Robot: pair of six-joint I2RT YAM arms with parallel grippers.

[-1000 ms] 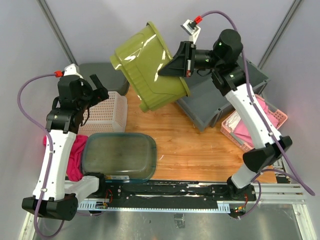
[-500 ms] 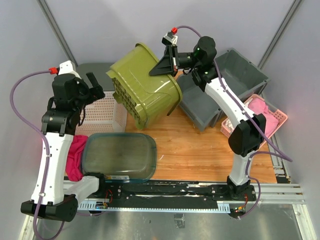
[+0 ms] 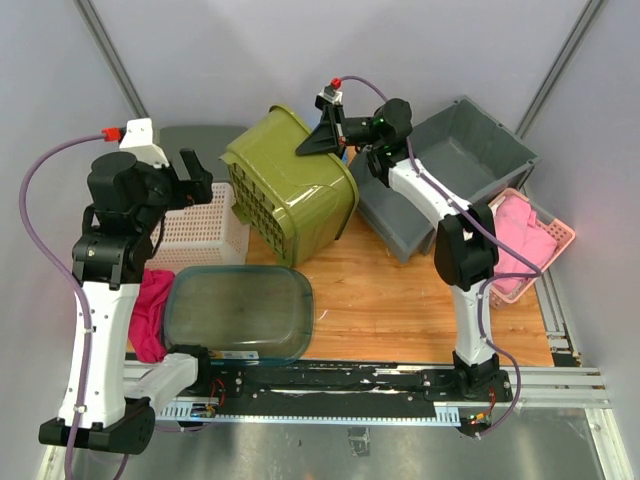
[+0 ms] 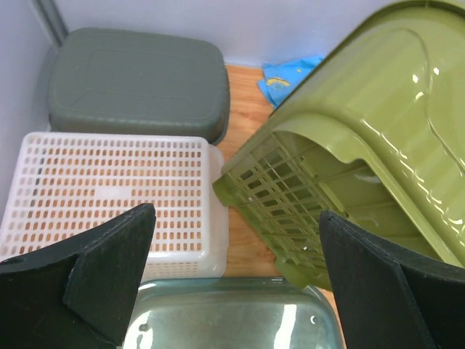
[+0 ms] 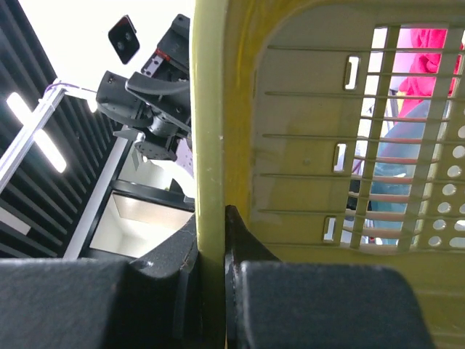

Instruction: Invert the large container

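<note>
The large container (image 3: 290, 185) is an olive-green slatted basket at the back middle of the table. It is tipped far over, its open mouth up and to the right and its slatted side down toward the white basket. My right gripper (image 3: 320, 138) is shut on its rim at the far top edge; in the right wrist view the jaws (image 5: 211, 240) pinch the green rim (image 5: 211, 109). My left gripper (image 3: 190, 170) is open and empty above the white basket, left of the container. The left wrist view shows the container (image 4: 378, 145) to the right of the open left gripper (image 4: 236, 240).
A white perforated basket (image 3: 205, 225) and a grey lid (image 3: 195, 140) lie at the left. A translucent tub (image 3: 240, 310) lies at the front. A grey bin (image 3: 455, 175) and a pink basket (image 3: 520, 235) stand at the right. A blue cloth (image 4: 287, 76) lies behind the container.
My right gripper has swung the container left and down. My left arm has risen slightly.
</note>
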